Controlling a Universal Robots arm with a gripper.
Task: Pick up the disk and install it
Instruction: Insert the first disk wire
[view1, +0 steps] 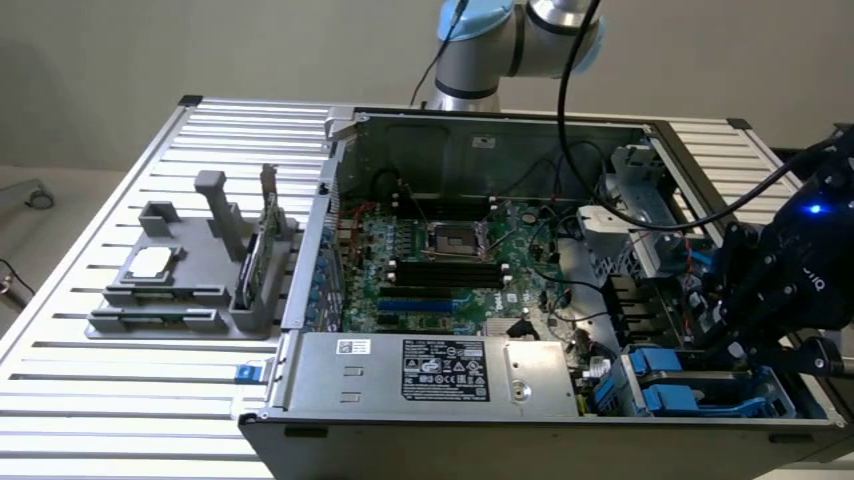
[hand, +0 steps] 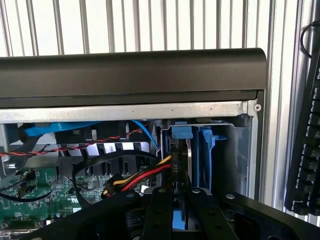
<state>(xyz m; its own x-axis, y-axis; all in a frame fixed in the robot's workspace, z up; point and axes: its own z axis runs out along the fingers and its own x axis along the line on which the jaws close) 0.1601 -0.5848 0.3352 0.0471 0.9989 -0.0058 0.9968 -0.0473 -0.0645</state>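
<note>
The disk (hand: 189, 160) stands on edge in the drive bay at the case's front corner. Its thin black side shows between the blue plastic carrier (hand: 206, 150) walls. My gripper (hand: 180, 202) reaches down into that bay, with one black finger (hand: 159, 215) on each side of the disk's edge, shut on it. In the exterior view my gripper (view1: 734, 345) hangs over the blue carrier parts (view1: 667, 385) at the case's near corner on the exterior view's right, and the black wrist body covers most of the disk.
The open computer case (view1: 334, 200) lies on a slatted aluminium table (view1: 134, 400). A grey power-supply box (view1: 427, 370) sits beside the bay, with the motherboard (view1: 441, 260) behind. Red-yellow cables (hand: 145, 175) run close to the disk. A grey fixture (view1: 187, 280) stands at the exterior view's left, and a keyboard (hand: 305, 150) lies outside the case.
</note>
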